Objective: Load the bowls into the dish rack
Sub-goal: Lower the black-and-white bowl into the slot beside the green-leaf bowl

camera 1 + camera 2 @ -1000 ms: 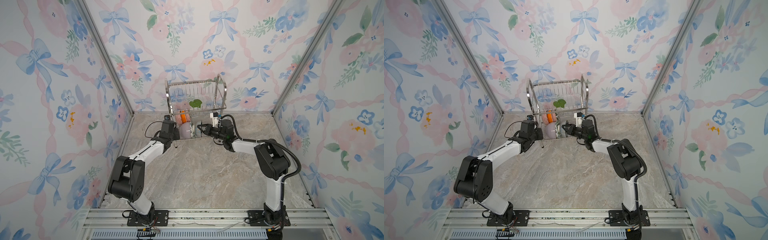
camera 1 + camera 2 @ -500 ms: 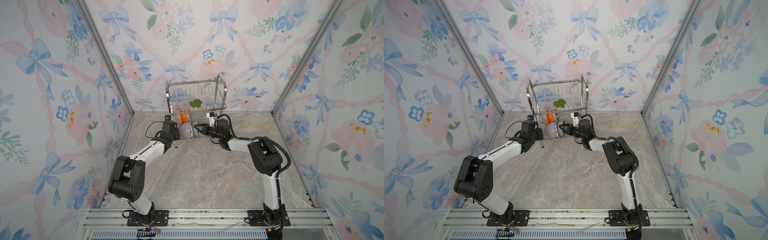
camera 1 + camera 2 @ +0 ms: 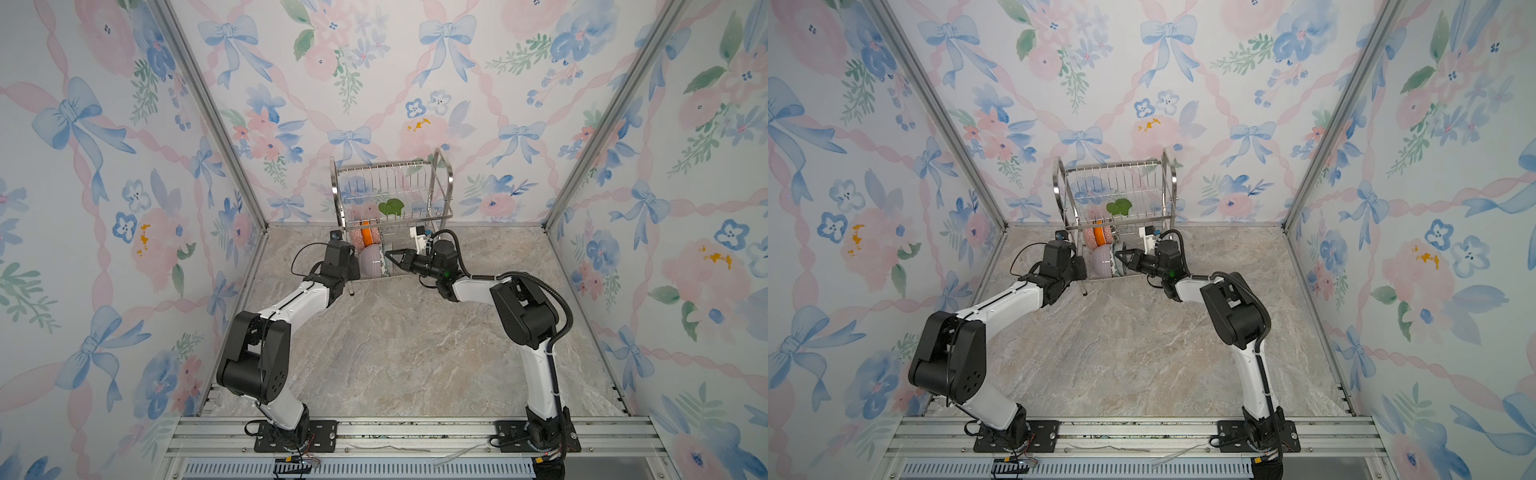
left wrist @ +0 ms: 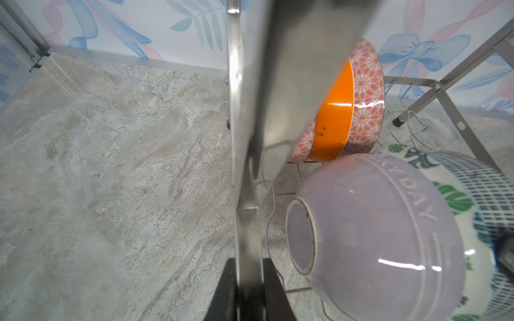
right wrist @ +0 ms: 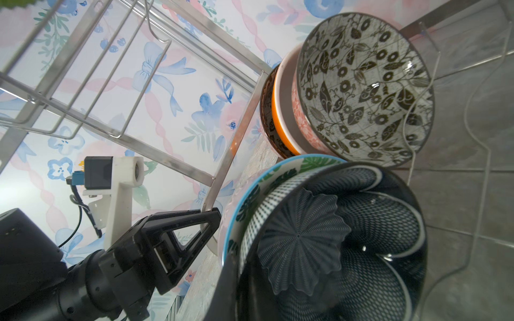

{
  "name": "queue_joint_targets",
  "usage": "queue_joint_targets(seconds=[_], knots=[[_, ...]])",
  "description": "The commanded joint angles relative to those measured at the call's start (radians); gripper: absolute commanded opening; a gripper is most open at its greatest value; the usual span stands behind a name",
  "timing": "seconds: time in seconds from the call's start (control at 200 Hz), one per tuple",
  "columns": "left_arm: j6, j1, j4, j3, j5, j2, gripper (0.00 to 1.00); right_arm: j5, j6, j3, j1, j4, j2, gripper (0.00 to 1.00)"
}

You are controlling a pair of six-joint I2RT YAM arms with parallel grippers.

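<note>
The dish rack (image 3: 390, 187) (image 3: 1117, 183) stands against the back wall. On its lower shelf the bowls stand on edge: two pink-outside floral ones (image 5: 364, 89) with an orange one (image 4: 333, 119) between them, and a lavender one (image 3: 371, 264) (image 4: 375, 236), a green-leaf one (image 4: 456, 200) and a dark blue one (image 5: 347, 250). My left gripper (image 3: 354, 268) (image 4: 248, 262) is shut on the rack's left front frame tube (image 4: 244, 166). Reaching in from the right, my right gripper (image 3: 390, 255) (image 5: 236, 266) is shut on the dark blue bowl's rim.
The rack's upper tier (image 3: 392, 183) hangs over the bowls, with a green leaf piece (image 3: 390, 206) on its front. Patterned walls close in the left, right and back. A marble tabletop (image 3: 395, 345) stretches toward the front rail (image 3: 395, 432).
My right gripper has moved a little to the left, deeper into the rack, with the dark blue bowl. The left arm has not moved.
</note>
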Motion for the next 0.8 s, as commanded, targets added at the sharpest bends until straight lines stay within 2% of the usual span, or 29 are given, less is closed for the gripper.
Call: queue_joint_targets(seconds=[0.0,0.21,0.47,0.695,0.795], knots=[[0.079,-0.007,-0.054,-0.010,0.009,0.028,0.00,-0.026,-0.014,-0.001,0.009,0.004,0.011,0.00],[0.084,-0.008,-0.056,-0.013,0.003,0.025,0.00,-0.005,-0.103,-0.024,-0.004,-0.097,-0.042,0.00],[0.087,-0.012,-0.056,-0.015,-0.005,0.021,0.00,-0.014,-0.133,-0.038,-0.023,-0.131,-0.060,0.00],[0.085,-0.015,-0.066,-0.006,-0.018,0.028,0.00,-0.014,-0.205,-0.032,-0.014,-0.223,-0.087,0.00],[0.085,-0.016,-0.071,0.000,-0.025,0.033,0.00,-0.019,-0.219,-0.031,-0.008,-0.240,-0.091,0.04]])
